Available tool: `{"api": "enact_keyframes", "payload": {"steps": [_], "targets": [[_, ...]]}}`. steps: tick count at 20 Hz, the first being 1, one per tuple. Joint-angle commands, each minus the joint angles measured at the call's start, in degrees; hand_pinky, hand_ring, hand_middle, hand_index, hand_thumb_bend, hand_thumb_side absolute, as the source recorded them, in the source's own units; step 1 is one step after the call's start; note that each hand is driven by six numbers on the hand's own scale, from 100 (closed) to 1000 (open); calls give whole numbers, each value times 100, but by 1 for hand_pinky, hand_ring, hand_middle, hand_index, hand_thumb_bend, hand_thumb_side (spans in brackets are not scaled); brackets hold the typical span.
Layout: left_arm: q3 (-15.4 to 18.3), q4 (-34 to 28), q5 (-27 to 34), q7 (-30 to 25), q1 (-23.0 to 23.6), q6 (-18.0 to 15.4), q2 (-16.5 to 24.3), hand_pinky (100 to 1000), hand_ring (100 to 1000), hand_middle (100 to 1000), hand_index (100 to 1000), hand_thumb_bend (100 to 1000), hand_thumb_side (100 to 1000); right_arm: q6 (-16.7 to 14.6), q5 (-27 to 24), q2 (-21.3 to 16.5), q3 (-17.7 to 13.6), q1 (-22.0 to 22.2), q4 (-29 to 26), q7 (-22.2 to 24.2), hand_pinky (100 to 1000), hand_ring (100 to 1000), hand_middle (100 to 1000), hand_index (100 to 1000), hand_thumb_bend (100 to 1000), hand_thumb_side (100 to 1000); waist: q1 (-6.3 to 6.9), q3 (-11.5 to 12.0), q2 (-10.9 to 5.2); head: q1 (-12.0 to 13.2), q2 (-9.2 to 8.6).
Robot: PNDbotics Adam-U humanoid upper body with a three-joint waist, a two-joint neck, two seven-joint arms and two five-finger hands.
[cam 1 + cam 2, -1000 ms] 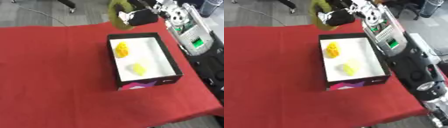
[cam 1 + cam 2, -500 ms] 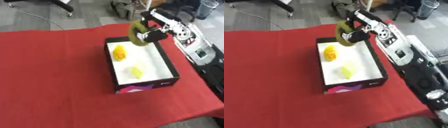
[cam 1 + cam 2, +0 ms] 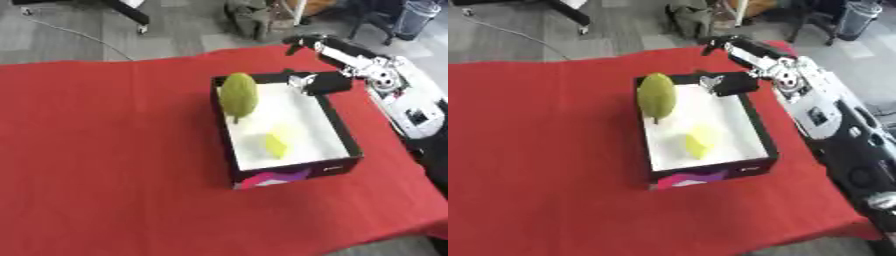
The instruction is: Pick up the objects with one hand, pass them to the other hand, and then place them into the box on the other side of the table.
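Now green object (image 3: 238,95) upright in box (image 3: 337,131) at 11 o'clock corner, beside yellow piece (image 3: 276,142); right hand (image 3: 317,83) over 1 o'clock rim, fingers apparently spread, holding nothing, likely just released

The table cloth (image 3: 105,150) is plain red, without any pattern. The box (image 3: 337,132) has black walls and a white floor inside; its front face carries a pink and purple mark. Inside it there is an oval object (image 3: 238,95) of olive green colour and a smaller block (image 3: 276,143) — pale yellow. The right hand (image 3: 315,82) is black with silver parts, and its arm has white panels
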Motion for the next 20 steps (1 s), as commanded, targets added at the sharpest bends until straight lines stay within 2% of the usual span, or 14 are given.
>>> {"api": "enact_keyframes", "payload": {"steps": [1, 2, 4, 5, 8, 10, 12, 14, 18, 20], "targets": [[136, -99, 28, 429, -79, 256, -6, 696, 660, 586, 858, 260, 727, 165, -227, -215, -274, -41, -267, -268, 1000, 1000, 800, 971, 100, 386, 3, -8, -99, 57, -34], [149, -99, 29, 465, -94, 244, -44, 694, 657, 583, 856, 258, 724, 281, -412, -194, -360, -41, -360, -435, 1000, 1000, 786, 967, 100, 358, 0, -8, -99, 76, -30], [202, -99, 23, 569, -147, 204, -169, 678, 644, 569, 846, 235, 710, 501, -1174, -96, -604, -54, -685, -1211, 1000, 1000, 647, 888, 100, 466, -2, -12, -99, 130, -34], [234, -99, 20, 637, -183, 172, -247, 674, 641, 567, 844, 227, 707, 522, -1716, -47, -698, -53, -897, -1767, 1000, 1000, 641, 887, 100, 516, -5, -13, -97, 155, -35], [332, -99, 96, 869, -303, 19, -495, 657, 623, 559, 842, 175, 704, 316, -3193, 48, -831, -1, -1424, -3210, 1000, 1000, 643, 904, 100, 523, -17, -5, -90, 209, -35], [428, -99, 435, 1141, -398, -202, -721, 644, 617, 562, 846, 149, 739, 108, -3992, 159, -873, 54, -1693, -3764, 1000, 1000, 669, 921, 100, 527, -22, 9, -85, 241, -42], [516, -99, 1013, 1490, -473, -546, -961, 643, 635, 597, 877, 144, 808, -106, -4518, 318, -900, 142, -1845, -3903, 1000, 1000, 747, 972, 100, 540, -20, 26, -79, 285, -58], [570, -50, 1633, 1752, -517, -997, -1149, 653, 661, 636, 910, 168, 828, -207, -4811, 522, -930, 267, -1867, -3809, 1000, 1000, 781, 1000, 100, 565, -9, 44, -71, 344, -84], [602, 264, 2463, 1830, -564, -1701, -1406, 675, 690, 682, 961, 237, 888, -106, -4920, 905, -1005, 536, -1733, -3234, 1000, 1000, 834, 1000, 100, 605, 18, 70, -55, 479, -122], [612, 427, 2555, 1761, -574, -1895, -1519, 688, 705, 697, 974, 265, 925, -122, -4893, 1058, -1045, 626, -1680, -2880, 1000, 1000, 833, 1000, 100, 572, 34, 85, -55, 562, -116]]}}
